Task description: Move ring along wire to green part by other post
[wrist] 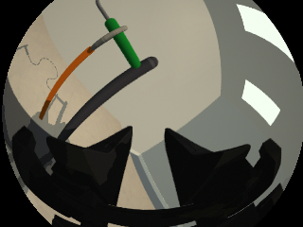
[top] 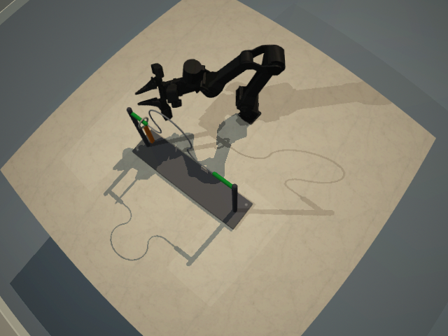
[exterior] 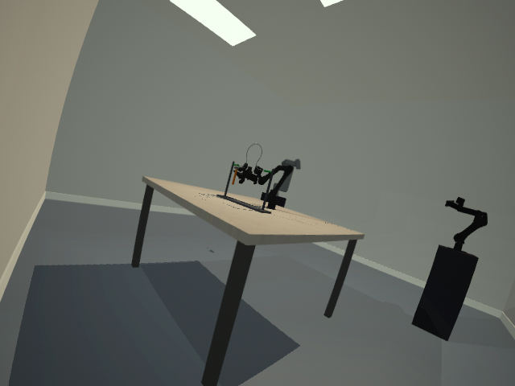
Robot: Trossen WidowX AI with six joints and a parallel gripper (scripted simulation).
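Pale tabletop [top: 289,253] [exterior: 265,228], parted jaws [top: 136,99], hanging ring [top: 140,123] [wrist: 110,36] apart.

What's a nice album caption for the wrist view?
Open gripper, with the orange-handled ring hanging on green wire.

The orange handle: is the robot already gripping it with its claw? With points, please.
No, in the wrist view the orange handle [top: 149,134] [exterior: 234,176] [wrist: 66,76] hangs off to one side, outside the gripper's [top: 136,99] [wrist: 149,129] parted fingers.

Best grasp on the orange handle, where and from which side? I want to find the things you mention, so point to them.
Probably mid-handle [top: 149,134] [exterior: 234,176] [wrist: 63,75], from the side facing the gripper [top: 136,99] [wrist: 148,131], fingers flanking it: it's a slim straight bar hanging below the ring [top: 140,122] [wrist: 113,34], beside the post [top: 138,126] [exterior: 228,179] [wrist: 99,96].
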